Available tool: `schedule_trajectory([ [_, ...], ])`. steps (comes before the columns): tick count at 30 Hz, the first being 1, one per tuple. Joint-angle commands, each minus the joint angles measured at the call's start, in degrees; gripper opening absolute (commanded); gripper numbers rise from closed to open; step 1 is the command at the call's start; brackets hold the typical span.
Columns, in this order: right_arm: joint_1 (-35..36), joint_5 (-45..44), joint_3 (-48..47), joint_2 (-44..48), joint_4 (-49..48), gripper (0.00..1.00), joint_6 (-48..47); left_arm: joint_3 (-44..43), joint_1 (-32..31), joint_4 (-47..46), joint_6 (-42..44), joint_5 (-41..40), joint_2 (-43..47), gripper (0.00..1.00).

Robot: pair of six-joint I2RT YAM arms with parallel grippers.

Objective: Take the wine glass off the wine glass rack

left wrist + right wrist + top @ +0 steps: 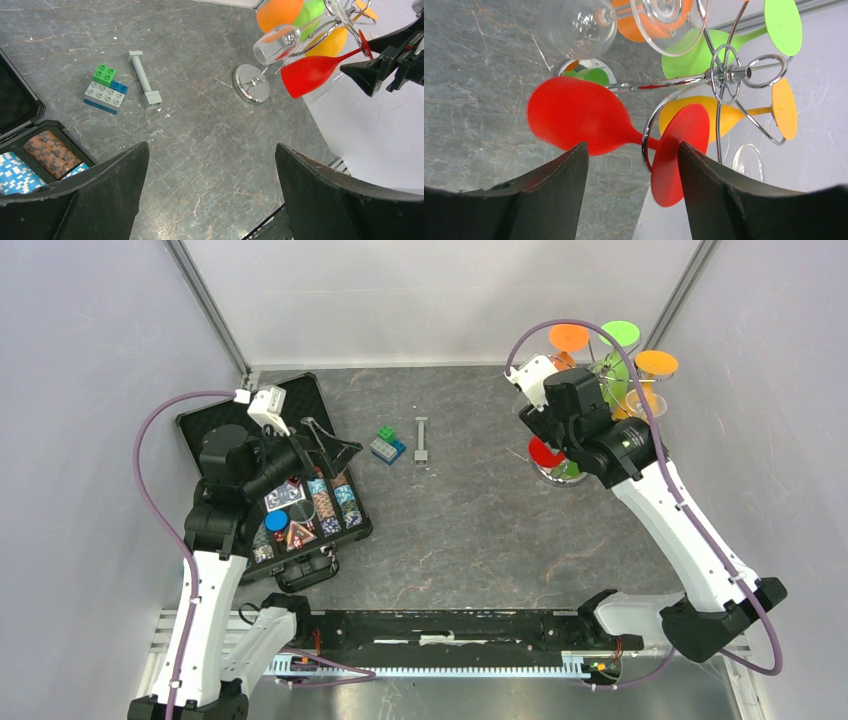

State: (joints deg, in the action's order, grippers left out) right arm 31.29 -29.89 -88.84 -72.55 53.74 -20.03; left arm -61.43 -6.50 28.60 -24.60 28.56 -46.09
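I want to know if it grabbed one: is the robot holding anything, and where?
Nothing yet. The right gripper is open around the red wine glass stem; the left gripper is open, empty.

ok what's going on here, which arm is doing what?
The right claw is at the wine glass rack. It is open, and in its wrist view the stem of the red wine glass sits between its fingers, near the foot. Nothing is gripped yet. The glass hangs upside down in its wire loop, alongside the other glasses. The left claw hangs open and empty by the open poker chip case.
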Motion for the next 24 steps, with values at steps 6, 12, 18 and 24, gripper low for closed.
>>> schedule_trajectory([
  [6, 1.9, 0.3, 1.2, 0.8, 0.4, 0.68, -3.8, 0.3, -0.1, 0.5, 1.0, -1.9, 0.8, 1.00],
  [12, 2.1, 1.0, 1.8, 1.7, 1.9, 0.53, -4.5, 0.0, 0.0, 0.7, 1.1, -2.1, 0.7, 1.00],
  [18, 2.2, -0.5, 1.9, 2.3, 2.3, 0.26, -4.8, 0.2, -0.1, 0.8, 1.1, -2.2, 0.5, 1.00],
  [24, 2.2, -2.6, 0.2, 2.1, 2.6, 0.28, -5.5, 0.3, 0.0, 0.8, 1.3, -2.4, 0.1, 1.00],
])
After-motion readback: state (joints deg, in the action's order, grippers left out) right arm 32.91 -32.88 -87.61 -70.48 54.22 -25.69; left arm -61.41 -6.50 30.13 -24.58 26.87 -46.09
